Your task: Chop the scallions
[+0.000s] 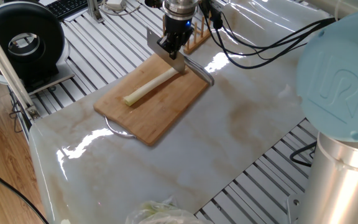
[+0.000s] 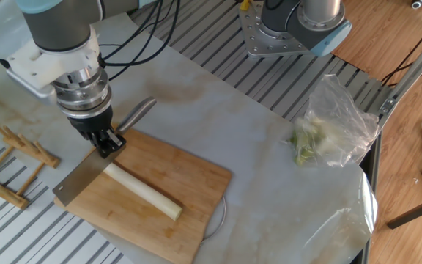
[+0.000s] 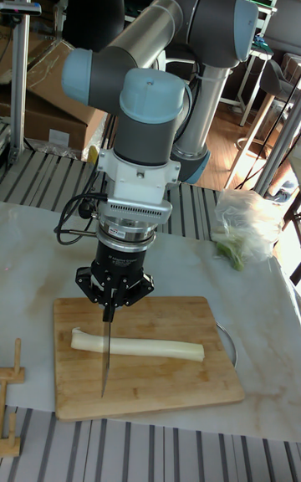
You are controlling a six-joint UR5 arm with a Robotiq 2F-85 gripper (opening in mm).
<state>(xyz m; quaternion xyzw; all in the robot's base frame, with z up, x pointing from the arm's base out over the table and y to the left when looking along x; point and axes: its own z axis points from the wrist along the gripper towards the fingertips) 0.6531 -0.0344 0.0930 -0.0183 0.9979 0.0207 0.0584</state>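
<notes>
One whole scallion (image 1: 149, 86) (image 2: 143, 192) (image 3: 142, 347), pale white with a yellowish-green end, lies along a bamboo cutting board (image 1: 160, 118) (image 2: 196, 187) (image 3: 167, 386). My gripper (image 1: 173, 45) (image 2: 107, 143) (image 3: 109, 298) is shut on a knife, pointing straight down over the board's far end. The flat steel blade (image 1: 165, 51) (image 2: 79, 178) (image 3: 106, 356) stands edge-down across the stalk's white end. I cannot tell whether it touches the stalk. The knife's handle (image 1: 197, 67) (image 2: 136, 115) sticks out past the board.
A wooden rack (image 1: 194, 34) (image 2: 13, 158) stands just beyond the board. A clear plastic bag of leafy greens (image 2: 328, 128) (image 3: 242, 227) lies at the table's other end. A black round device (image 1: 23, 40) sits off the table. The arm's base (image 2: 299, 26) is mounted beside the table.
</notes>
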